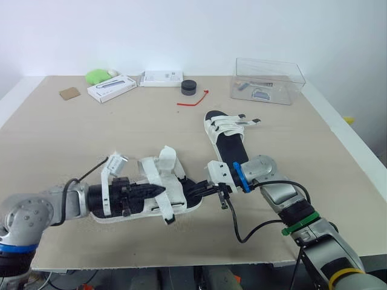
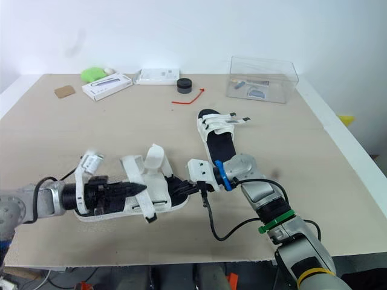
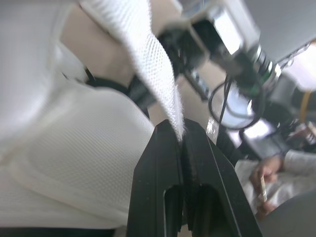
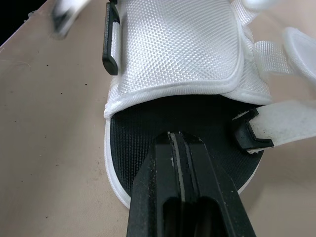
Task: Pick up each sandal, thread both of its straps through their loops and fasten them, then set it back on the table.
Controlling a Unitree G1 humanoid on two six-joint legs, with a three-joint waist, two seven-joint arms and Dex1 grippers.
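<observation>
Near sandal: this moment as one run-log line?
left gripper: shut on strap; right gripper: shut, at end of near sandal; far sandal: on table

**Beige table and its load**

A beige table point(image 1: 91, 139) is shown. A white near sandal point(image 1: 160, 175) is laid by its front edge, and a far sandal point(image 1: 227, 136) past the middle. Along the back are ranged a brown card point(image 1: 69, 93), a green object point(image 1: 97, 76), a slanted white box point(image 1: 111, 88), a flat white box point(image 1: 161, 78), a black puck point(image 1: 189, 87), a red tie point(image 1: 195, 100) and a clear box point(image 1: 266, 81).
</observation>
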